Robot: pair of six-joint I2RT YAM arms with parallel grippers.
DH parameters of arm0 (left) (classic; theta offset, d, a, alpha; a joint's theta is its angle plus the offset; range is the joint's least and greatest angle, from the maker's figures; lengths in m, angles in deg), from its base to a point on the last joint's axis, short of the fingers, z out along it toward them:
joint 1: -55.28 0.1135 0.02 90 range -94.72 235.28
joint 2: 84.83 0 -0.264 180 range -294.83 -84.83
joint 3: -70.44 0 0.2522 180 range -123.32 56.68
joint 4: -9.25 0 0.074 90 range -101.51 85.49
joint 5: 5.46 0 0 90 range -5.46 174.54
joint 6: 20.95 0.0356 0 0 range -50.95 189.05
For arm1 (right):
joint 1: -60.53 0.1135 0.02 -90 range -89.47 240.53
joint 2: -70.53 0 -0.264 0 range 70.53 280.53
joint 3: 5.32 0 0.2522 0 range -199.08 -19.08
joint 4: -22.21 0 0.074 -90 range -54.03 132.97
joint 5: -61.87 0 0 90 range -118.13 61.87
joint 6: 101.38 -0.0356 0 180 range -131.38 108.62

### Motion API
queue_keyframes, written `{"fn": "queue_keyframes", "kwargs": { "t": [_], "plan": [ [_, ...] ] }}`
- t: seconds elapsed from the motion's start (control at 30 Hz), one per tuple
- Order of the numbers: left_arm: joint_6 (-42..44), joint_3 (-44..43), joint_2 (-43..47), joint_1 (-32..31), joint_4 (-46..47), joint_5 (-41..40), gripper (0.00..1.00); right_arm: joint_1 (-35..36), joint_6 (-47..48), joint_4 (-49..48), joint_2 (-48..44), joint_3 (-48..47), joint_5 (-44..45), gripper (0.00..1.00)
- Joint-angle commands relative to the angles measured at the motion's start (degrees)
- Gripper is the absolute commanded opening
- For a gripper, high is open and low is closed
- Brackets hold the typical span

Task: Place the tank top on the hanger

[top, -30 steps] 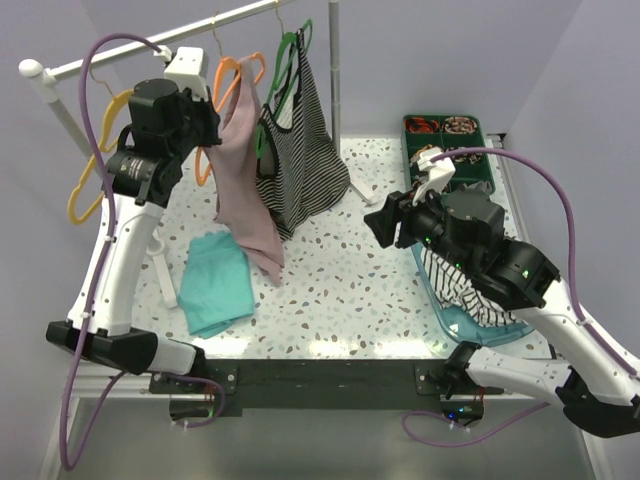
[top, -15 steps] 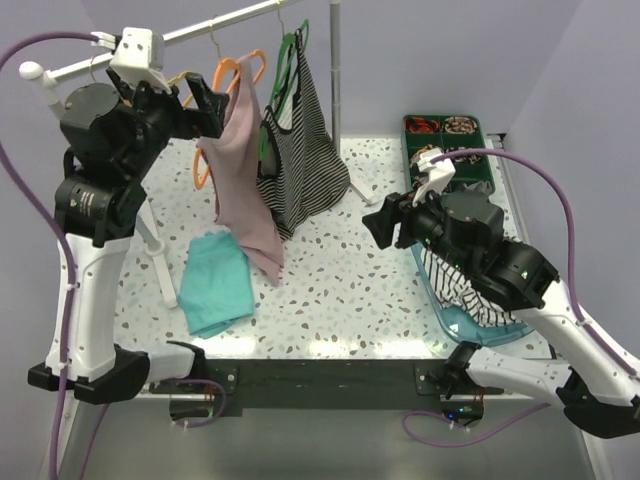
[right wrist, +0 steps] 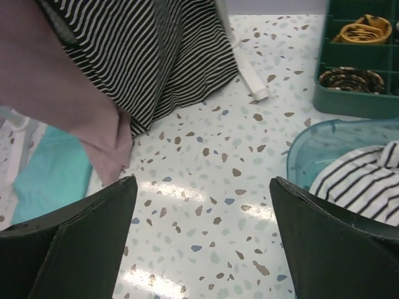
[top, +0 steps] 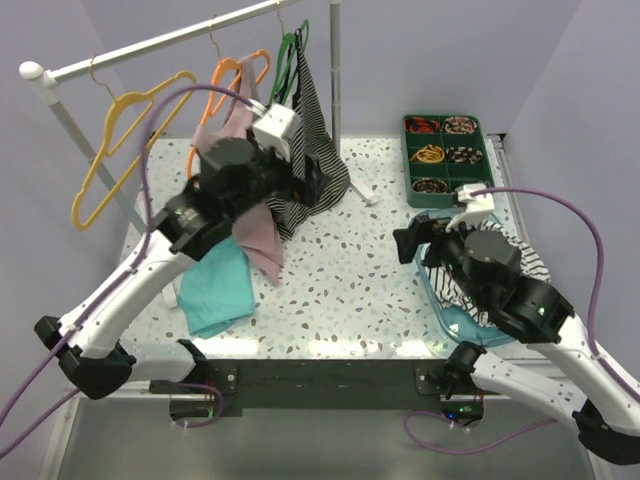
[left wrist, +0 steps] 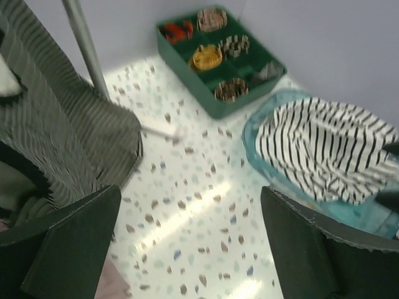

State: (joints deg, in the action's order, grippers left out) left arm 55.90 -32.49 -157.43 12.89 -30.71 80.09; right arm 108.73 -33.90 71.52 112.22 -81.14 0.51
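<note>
On the rail (top: pixel 150 42) at the far left, pink tank top (top: pixel 262 238) draped on the orange hanger (top: pixel 228 72), left gripper (left wrist: pixel 187 246) spread wide and empty close by, right gripper (right wrist: pixel 202 240) wide, empty, near right.

Left arm (top: pixel 140 292) and right arm (top: pixel 500 280): white moulded link shells, black rounded joint housings. Black base block (top: pixel 85 365) under the left arm.

A thin purple cable (top: pixel 205 88) loops off the left arm, a second purple cable (top: pixel 598 270) off the right.

Small white box (top: pixel 277 127) on the left wrist, another white box (top: pixel 472 198) on the right.

Left fingers (left wrist: pixel 68 249) and right fingers (right wrist: pixel 330 243): dark matte wedge plates with paler edges.
</note>
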Motion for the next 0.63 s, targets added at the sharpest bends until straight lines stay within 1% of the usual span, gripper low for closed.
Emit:
{"fn": "queue_keyframes", "kwargs": {
  "t": [0.0, 0.03, 0.07, 0.13, 0.17, 0.23, 0.27, 0.37, 0.47, 0.53, 0.6],
  "plan": [
    [-4.4, 13.4, 2.9, -6.3, 9.1, -7.1, 1.00, -0.1, -6.4, 0.0, -6.4, 5.1, 9.0, 0.95],
    [-5.2, 16.1, 3.9, -7.9, 10.4, -7.4, 1.00, -0.1, -7.0, 0.0, -7.5, 7.2, 9.4, 0.96],
    [-7.1, 21.2, 4.2, -8.7, 11.6, -8.1, 1.00, -0.1, -7.5, 0.0, -8.4, 8.3, 9.6, 0.98],
    [-9.3, 26.0, 5.6, -10.2, 14.7, -8.7, 1.00, -0.1, -8.8, 0.0, -10.0, 10.6, 9.2, 0.99],
    [-11.0, 30.7, 6.0, -10.5, 15.7, -9.3, 1.00, -0.1, -9.2, 0.1, -10.1, 11.3, 9.0, 0.99],
    [-12.9, 35.1, 7.1, -11.0, 18.0, -9.7, 1.00, -0.1, -10.7, 0.7, -9.7, 12.9, 8.3, 0.99],
    [-15.0, 38.7, 7.5, -11.0, 18.6, -9.6, 1.00, 0.0, -11.1, 0.8, -9.2, 13.4, 8.0, 0.99],
    [-17.3, 42.7, 8.3, -11.1, 18.8, -9.7, 1.00, 0.0, -12.3, 0.6, -8.4, 15.7, 7.5, 0.99],
    [-17.5, 45.6, 10.1, -11.2, 18.9, -9.5, 1.00, 0.0, -12.4, -1.5, -7.8, 18.1, 6.8, 0.99],
    [-17.5, 46.4, 11.4, -11.1, 19.3, -9.2, 1.00, -0.1, -12.3, -2.1, -7.1, 19.0, 6.4, 0.99],
    [-17.6, 45.9, 11.7, -11.2, 17.9, -9.3, 1.00, -0.1, -12.2, -2.9, -5.7, 19.2, 5.7, 0.99]
  ]
}}
